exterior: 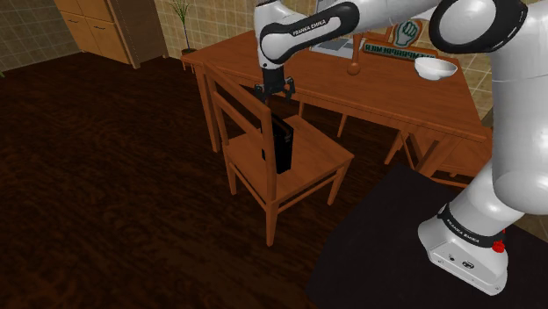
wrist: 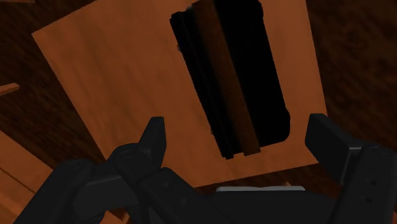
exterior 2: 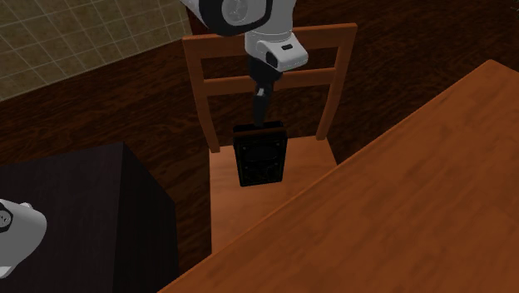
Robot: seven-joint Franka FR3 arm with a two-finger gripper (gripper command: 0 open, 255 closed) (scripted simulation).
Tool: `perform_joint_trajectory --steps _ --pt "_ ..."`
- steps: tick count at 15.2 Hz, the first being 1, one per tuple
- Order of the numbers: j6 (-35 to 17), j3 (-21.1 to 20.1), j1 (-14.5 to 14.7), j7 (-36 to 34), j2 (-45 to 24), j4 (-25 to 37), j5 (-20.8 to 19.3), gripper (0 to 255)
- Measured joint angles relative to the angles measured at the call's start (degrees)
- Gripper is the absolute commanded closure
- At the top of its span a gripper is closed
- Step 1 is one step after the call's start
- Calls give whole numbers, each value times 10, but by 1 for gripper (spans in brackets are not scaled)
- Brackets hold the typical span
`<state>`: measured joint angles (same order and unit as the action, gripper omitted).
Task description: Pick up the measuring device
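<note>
Brown wood makes up the table [exterior: 386,88] and the chair [exterior: 320,167] drawn up beside it. The white arm [exterior: 307,31] reaches down over the chair seat [exterior 2: 249,208]. On that seat stands the measuring device [exterior: 283,145], a flat black slab set upright near the chair's backrest. Its long axis looks roughly vertical and its top edge points up toward the hand. Its broad face [exterior 2: 260,156] is turned toward the second exterior camera.

The gripper [exterior: 276,95] hangs just above that top edge, and I cannot tell whether it is touching yet. In the wrist view the two black fingers stand wide apart, clasping nothing. The device [wrist: 235,83] lies in line with the gap between them, its outline running crosswise to their closing line.

I judge this to be the final approach, with the grasp not yet made. The next move likely calls for a straight descent so the fingers straddle the slab's broad faces, then a firm close before lifting. A tall, narrow slab could tip if nudged off-centre.
</note>
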<state>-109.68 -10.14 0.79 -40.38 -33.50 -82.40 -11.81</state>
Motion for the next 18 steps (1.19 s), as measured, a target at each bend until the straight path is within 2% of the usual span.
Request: perform_joint_trajectory --steps 5,6,7,14,15,18 --pt "76 22 24 -19 -163 219 -13 0" --pt "84 25 25 -19 -184 245 -14 0" --pt "85 27 27 -20 -197 258 -14 0" --pt "55 29 26 -26 -220 249 -17 0" --pt "54 29 26 -26 -221 249 -17 255" --pt "52 29 26 -26 -220 248 -17 255"
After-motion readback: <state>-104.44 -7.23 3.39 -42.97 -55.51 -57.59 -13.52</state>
